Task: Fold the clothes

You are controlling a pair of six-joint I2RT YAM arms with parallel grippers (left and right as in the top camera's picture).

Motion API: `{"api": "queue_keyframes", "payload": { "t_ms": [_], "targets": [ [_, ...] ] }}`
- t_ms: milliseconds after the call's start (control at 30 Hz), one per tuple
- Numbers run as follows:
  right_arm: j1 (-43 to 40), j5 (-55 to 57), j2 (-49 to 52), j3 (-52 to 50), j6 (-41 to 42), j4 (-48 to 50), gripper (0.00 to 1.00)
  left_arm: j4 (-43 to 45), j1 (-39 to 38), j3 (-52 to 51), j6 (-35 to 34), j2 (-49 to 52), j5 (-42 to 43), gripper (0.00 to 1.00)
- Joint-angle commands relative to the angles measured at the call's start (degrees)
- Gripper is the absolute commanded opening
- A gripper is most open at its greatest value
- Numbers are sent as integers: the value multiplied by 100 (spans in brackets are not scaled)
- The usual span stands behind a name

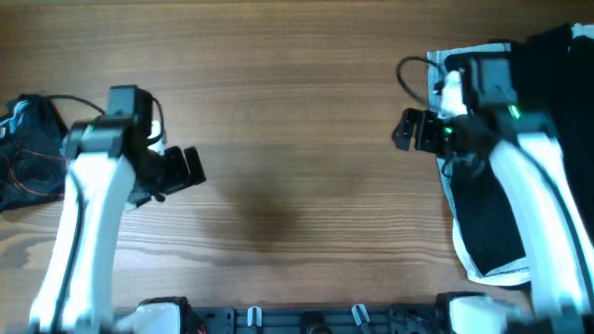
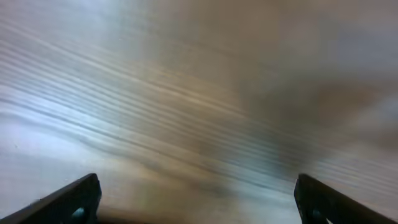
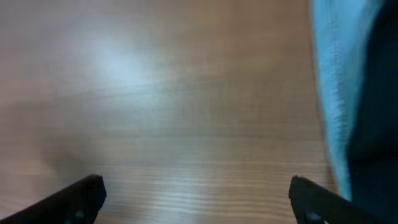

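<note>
The black jersey (image 1: 23,156) with small logos and orange lines lies crumpled at the table's far left edge, behind my left arm. My left gripper (image 1: 192,167) is open and empty over bare wood, to the right of the jersey and apart from it. In the left wrist view its fingers (image 2: 196,182) stand wide apart over blurred wood grain. My right gripper (image 1: 408,130) is open and empty over bare wood. In the right wrist view its fingers (image 3: 196,180) are wide apart.
A plain black garment with a pale blue-white edge (image 1: 487,218) lies at the right under my right arm. Its pale edge (image 3: 329,93) shows at the right of the right wrist view. The wooden table (image 1: 297,111) stretches between the two arms.
</note>
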Motion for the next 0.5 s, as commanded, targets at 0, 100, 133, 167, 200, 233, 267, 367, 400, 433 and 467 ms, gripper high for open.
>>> {"api": "queue_keyframes", "payload": {
  "t_ms": [0, 100, 133, 167, 200, 233, 267, 367, 400, 433, 467],
  "targets": [
    [459, 1211, -2074, -859, 463, 688, 100, 706, -39, -382, -37, -1799, -63, 100],
    [734, 2173, -3663, -1646, 1093, 1174, 100, 1399, -129, -953, -35, -3289, -146, 100],
    [732, 2234, -4098, -1816, 1172, 1193, 100, 1563, -129, -1049, -37, -3705, -144, 100],
    [732, 2232, -4389, -1895, 1167, 1139, 100, 1596, -129, -1058, -37, -4072, -144, 100],
    [732, 2221, -4647, -1934, 1169, 1027, 100, 1587, -129, -1058, -35, -4334, -144, 100],
    [732, 2214, -4865, -1939, 1169, 901, 100, 1561, -129, -1058, -35, -4572, -144, 100],
    [732, 2212, -5136, -1939, 1167, 730, 100, 1530, -129, -1058, -35, -4894, -144, 100],
    [732, 2212, -5482, -1939, 1165, 470, 100, 1478, -129, -1058, -35, -5471, -144, 100],
    [732, 2212, -5532, -1941, 1165, 389, 100, 1475, -129, -1058, -37, -5569, -144, 100],
    [732, 2212, -5547, -1941, 1167, 293, 100, 1464, -129, -1058, -35, -5727, -144, 100],
    [732, 2212, -5543, -1941, 1167, 214, 100, 1414, -129, -1058, -35, -5836, -144, 100]
  ]
}}
